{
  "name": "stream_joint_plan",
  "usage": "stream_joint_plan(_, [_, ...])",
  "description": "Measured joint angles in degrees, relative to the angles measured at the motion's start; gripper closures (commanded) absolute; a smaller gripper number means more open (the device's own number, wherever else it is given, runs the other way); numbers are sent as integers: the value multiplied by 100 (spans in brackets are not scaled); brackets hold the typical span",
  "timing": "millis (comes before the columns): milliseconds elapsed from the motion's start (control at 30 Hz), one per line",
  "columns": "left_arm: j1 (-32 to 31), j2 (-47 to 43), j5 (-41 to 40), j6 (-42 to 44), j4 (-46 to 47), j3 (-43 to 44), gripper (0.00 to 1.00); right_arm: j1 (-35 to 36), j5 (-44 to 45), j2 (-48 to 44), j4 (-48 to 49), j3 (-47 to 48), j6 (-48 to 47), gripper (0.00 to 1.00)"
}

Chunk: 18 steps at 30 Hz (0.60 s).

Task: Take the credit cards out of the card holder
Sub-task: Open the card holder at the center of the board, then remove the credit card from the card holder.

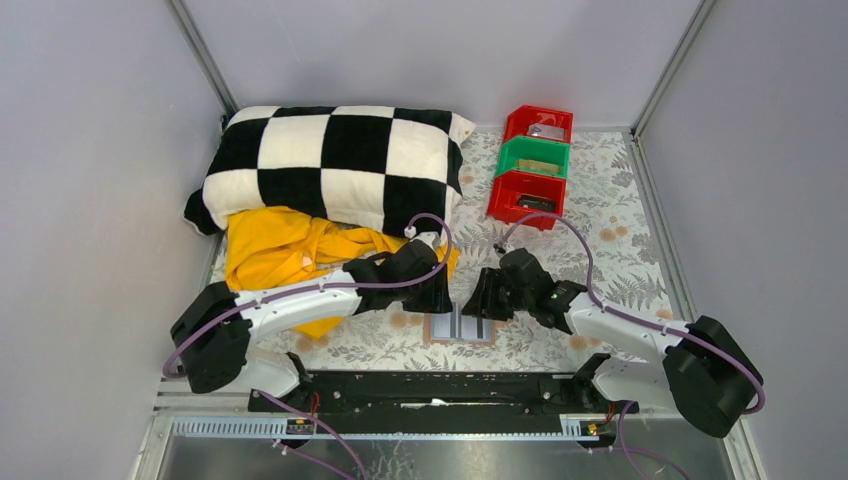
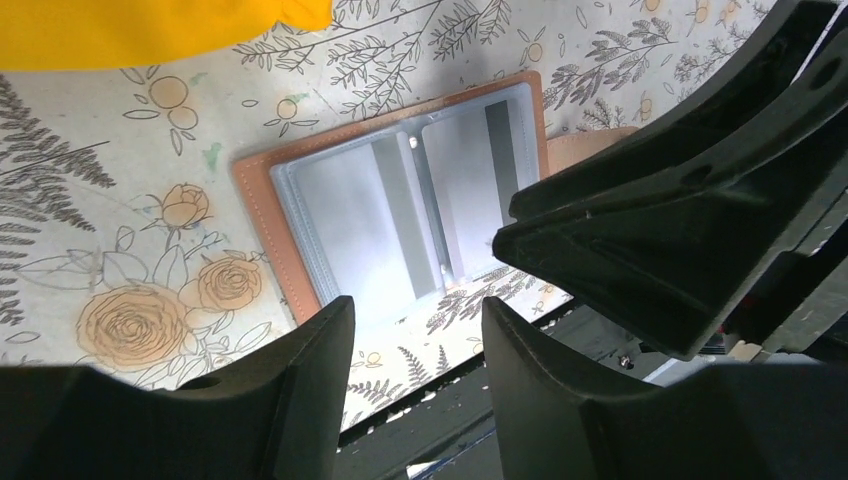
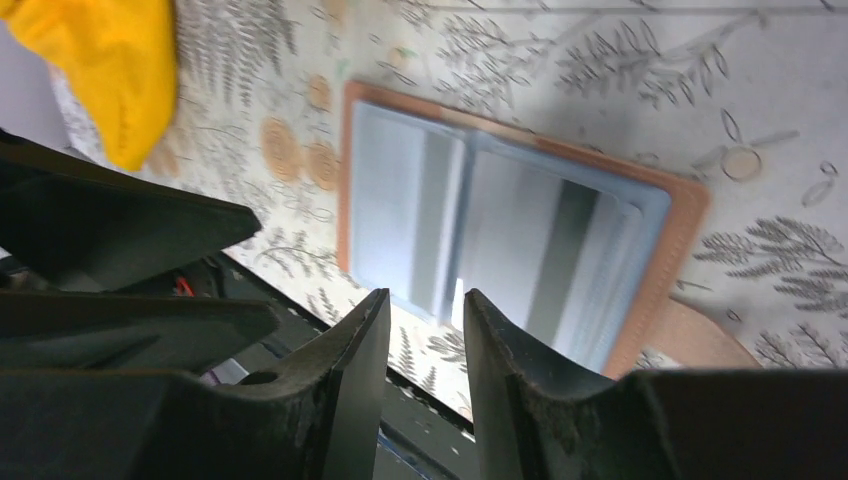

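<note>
Tan leather: find the card holder (image 1: 460, 326) spread flat on the bench (image 1: 620, 262) between left pincer (image 2: 415, 310) and right pincer (image 3: 427, 296) (both slightly parted, gripping nothing), credit cards (image 2: 400, 212) not yet drawn from its pockets, so next, likely, lower and nip one card's edge.

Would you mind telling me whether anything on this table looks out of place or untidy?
Only the crumpled yellow cloth stands out: it lies bunched against the black-and-white checkered pillow and runs under the left arm. The open tan leather card holder lies flat and square, with no visible damage.
</note>
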Motion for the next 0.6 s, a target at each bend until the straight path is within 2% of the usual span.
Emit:
stream_joint_plan(167, [-20,295,190,-55,216,-13,49,-37,9,9,-254,-153,-11,60])
stream_joint_plan(400, [-103,448,472,-474,1003,-356,52,-697,-46,-35,-417,-249,-210,61])
stream_joint_plan(600, [-116,855,697,-787,1611,-474,56,-717,-63,-72,-444,-271,-278,62])
